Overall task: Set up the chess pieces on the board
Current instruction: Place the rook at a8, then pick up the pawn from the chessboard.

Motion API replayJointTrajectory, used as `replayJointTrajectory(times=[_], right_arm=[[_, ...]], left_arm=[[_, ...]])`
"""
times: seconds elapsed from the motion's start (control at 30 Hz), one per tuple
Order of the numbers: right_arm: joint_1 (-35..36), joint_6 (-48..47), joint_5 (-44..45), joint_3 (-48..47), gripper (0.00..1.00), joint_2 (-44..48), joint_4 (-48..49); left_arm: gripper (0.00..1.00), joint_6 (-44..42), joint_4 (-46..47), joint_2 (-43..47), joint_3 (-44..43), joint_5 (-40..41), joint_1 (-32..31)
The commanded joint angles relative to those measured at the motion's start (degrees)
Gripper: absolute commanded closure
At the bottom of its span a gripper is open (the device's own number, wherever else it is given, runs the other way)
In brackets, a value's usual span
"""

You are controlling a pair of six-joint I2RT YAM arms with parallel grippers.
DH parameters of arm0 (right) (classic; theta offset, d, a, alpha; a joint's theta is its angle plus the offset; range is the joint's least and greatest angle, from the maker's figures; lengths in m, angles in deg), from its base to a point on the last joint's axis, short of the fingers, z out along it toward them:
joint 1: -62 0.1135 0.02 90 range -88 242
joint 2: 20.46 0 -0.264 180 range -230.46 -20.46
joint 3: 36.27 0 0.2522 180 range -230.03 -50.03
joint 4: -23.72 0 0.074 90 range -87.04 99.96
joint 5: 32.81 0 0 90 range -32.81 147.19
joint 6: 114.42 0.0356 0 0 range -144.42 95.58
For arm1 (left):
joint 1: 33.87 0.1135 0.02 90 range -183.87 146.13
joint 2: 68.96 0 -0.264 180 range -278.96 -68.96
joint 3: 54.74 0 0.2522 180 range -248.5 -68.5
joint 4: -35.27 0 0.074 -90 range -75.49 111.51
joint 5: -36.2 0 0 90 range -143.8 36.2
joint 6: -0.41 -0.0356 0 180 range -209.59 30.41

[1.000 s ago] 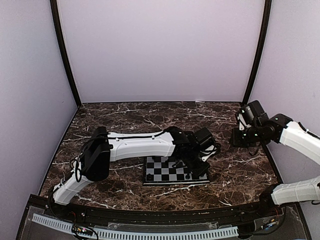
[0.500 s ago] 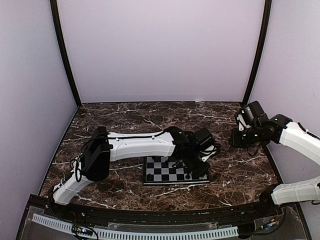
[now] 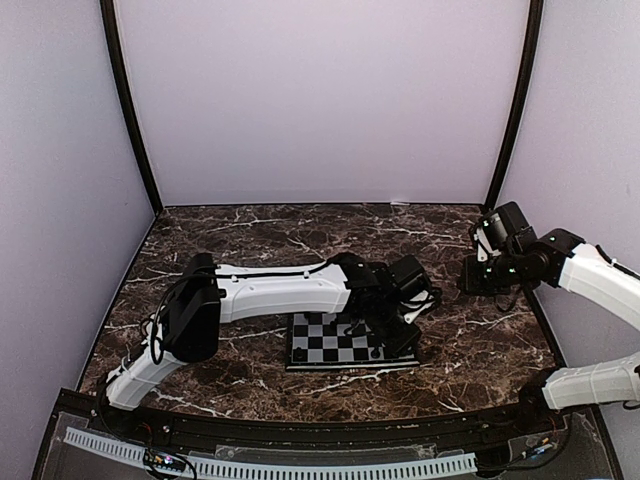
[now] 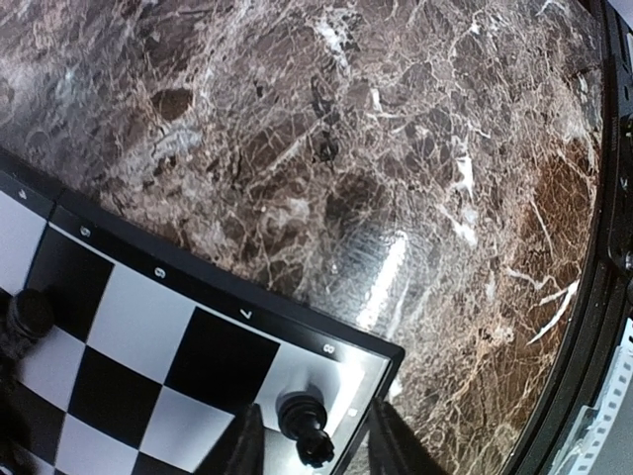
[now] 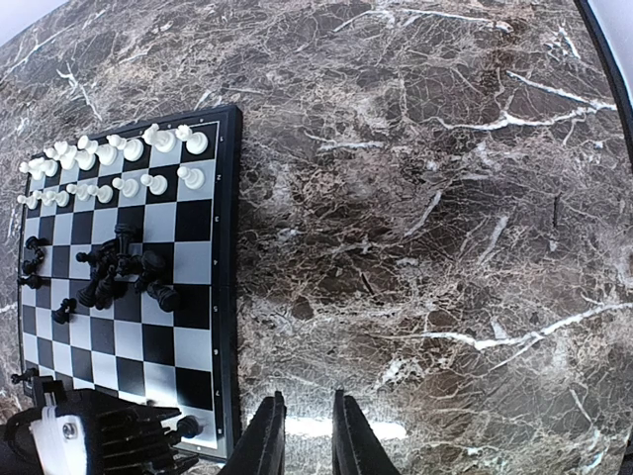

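Observation:
The board (image 3: 325, 342) lies in the middle of the table. My left gripper (image 4: 316, 447) hangs over its near right corner, open. A black chess piece (image 4: 302, 426) stands upright on the white corner square between the fingers, with a gap on each side. In the right wrist view, white pieces (image 5: 109, 153) stand in two rows at one end of the board (image 5: 229, 247). Several black pieces (image 5: 124, 272) lie bunched near the middle. My right gripper (image 5: 309, 440) hovers over bare marble to the right of the board, its jaws narrowly apart and holding nothing.
Dark veined marble table (image 3: 230, 235) surrounds the board, with pale walls on three sides. The left arm (image 3: 280, 290) reaches across the board's far edge. Another black piece (image 4: 30, 312) stands a few squares from the corner one. The right arm (image 3: 560, 260) is by the right wall.
The left gripper's jaws have parted from the black piece on the corner square. Both arms stay almost where they were.

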Motion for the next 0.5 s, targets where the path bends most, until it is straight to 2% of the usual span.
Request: replayJointTrajectory(times=[0.0, 0.27, 0.47], right_arm=[[-0.3, 0.2, -0.4, -0.4, 0.81, 0.0, 1.9], [-0.3, 0.1, -1.8, -1.9, 0.81, -2.2, 5.0], [-0.1, -3.2, -3.9, -4.8, 0.79, -3.7, 7.2]], left_arm=[[0.57, -1.9, -1.0, 5.3, -3.2, 2.7, 0.1], [0.51, 1.3, -5.3, 15.0, -2.0, 12.2, 4.2], [0.51, 6.2, -9.8, 22.0, 8.0, 15.4, 6.7]])
